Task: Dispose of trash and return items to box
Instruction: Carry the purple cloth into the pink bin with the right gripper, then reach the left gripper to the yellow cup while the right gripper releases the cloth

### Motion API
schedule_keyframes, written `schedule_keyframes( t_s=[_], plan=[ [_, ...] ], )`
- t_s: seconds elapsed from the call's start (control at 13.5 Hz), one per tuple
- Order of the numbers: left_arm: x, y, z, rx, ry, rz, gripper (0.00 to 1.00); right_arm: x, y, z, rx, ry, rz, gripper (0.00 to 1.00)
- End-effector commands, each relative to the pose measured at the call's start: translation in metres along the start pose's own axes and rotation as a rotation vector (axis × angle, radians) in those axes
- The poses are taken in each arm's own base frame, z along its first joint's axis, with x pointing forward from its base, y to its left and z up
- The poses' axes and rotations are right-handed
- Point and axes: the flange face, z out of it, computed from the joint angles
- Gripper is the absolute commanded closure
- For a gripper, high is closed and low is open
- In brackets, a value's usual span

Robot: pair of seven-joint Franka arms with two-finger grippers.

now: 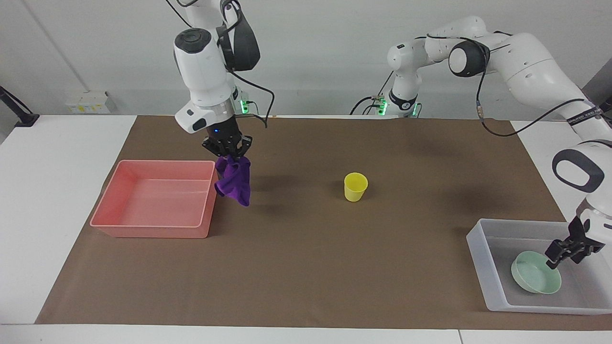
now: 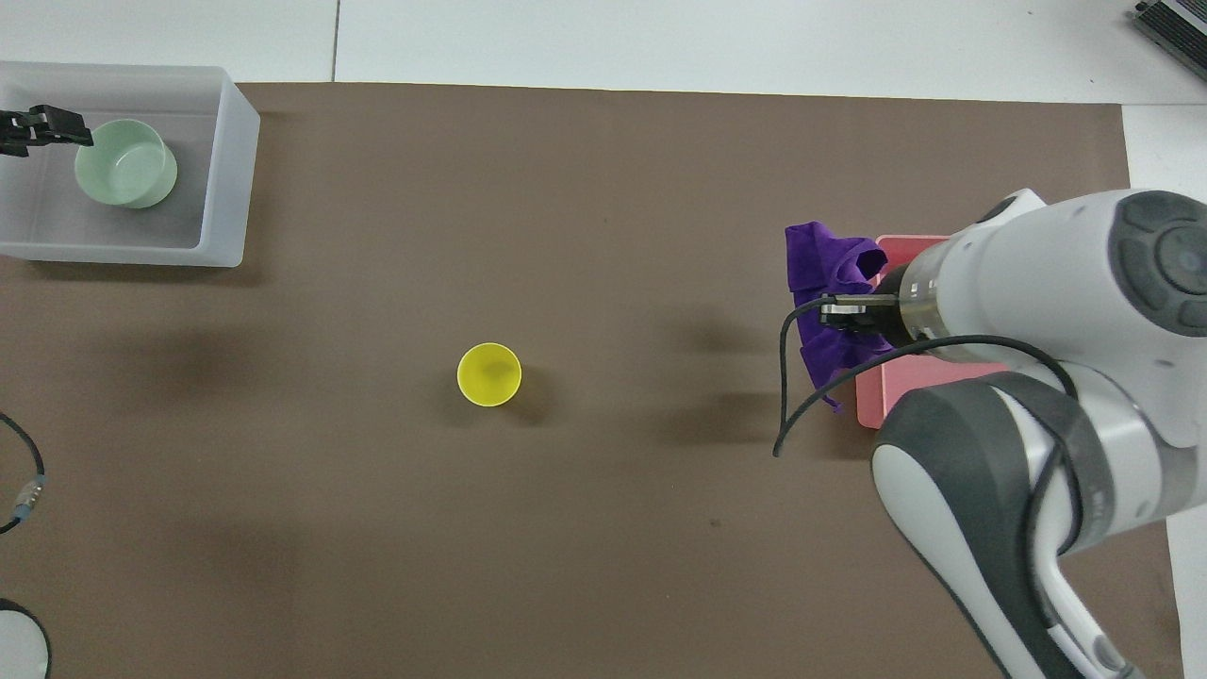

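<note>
We have the right hand (image 1: pixel 228 154) up in the air with the purple rag (image 1: pixel 234 181) hanging from its closed fingertips, limp and bunched, its long axis running straight down. The relation that matters is this: the rag hangs over the brown mat (image 1: pixel 306 248) right at the wall of the pink tray (image 1: pixel 143 225) that faces the yellow cup (image 1: pixel 355 186), not yet over the tray's floor. From the hand the tray lies toward the right arm's end of the worktop, so we judge the coming move to be a short sideways carry in that direction until the cloth's lowest fold is over the open floor, and only then a release; letting go here would likely drape the rag on the rim or drop it on the mat. Our left hand (image 1: pixel 567 252) is over the translucent grey-white box (image 1: pixel 483 267) at the left arm's end; its fingers stand apart beside the mint-green bowl (image 1: pixel 535 279), which rests on the box floor and looks free of them. The cup stands upright on the mat about midway along the worktop, well apart from both containers. The box lies at the left arm's end, so we expect the left hand to take the cup next.
</note>
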Motion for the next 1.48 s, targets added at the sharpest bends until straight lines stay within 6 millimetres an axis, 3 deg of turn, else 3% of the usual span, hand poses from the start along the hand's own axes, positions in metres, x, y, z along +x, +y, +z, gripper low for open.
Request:
schedule_keyframes(
  t_s=[0.0, 0.22, 0.44, 0.59, 0.81, 1.03, 1.4],
  plan=[
    [-0.018, 0.045, -0.037, 0.006, -0.025, 0.075, 0.00, 0.000, 0.045, -0.022, -0.012, -0.004, -0.022, 1.00],
    [-0.048, 0.097, -0.079, -0.007, -0.040, 0.140, 0.00, 0.005, 0.103, -0.027, -0.025, -0.021, -0.120, 1.00],
    [-0.085, 0.156, -0.096, -0.028, -0.082, 0.219, 0.00, 0.010, 0.147, -0.024, -0.032, -0.006, -0.238, 1.00],
    [-0.112, 0.195, -0.097, -0.040, -0.114, 0.243, 0.00, 0.012, 0.170, -0.017, -0.043, 0.023, -0.341, 1.00],
    [-0.141, 0.259, -0.092, -0.058, -0.142, 0.271, 0.00, 0.016, 0.178, 0.002, -0.100, 0.040, -0.434, 1.00],
    [-0.180, 0.303, -0.081, -0.074, -0.152, 0.325, 0.00, 0.022, 0.176, 0.033, -0.099, 0.042, -0.445, 1.00],
    [-0.245, 0.349, -0.065, -0.091, -0.165, 0.402, 0.00, 0.007, 0.178, 0.096, -0.075, -0.052, -0.444, 1.00]
  ],
)
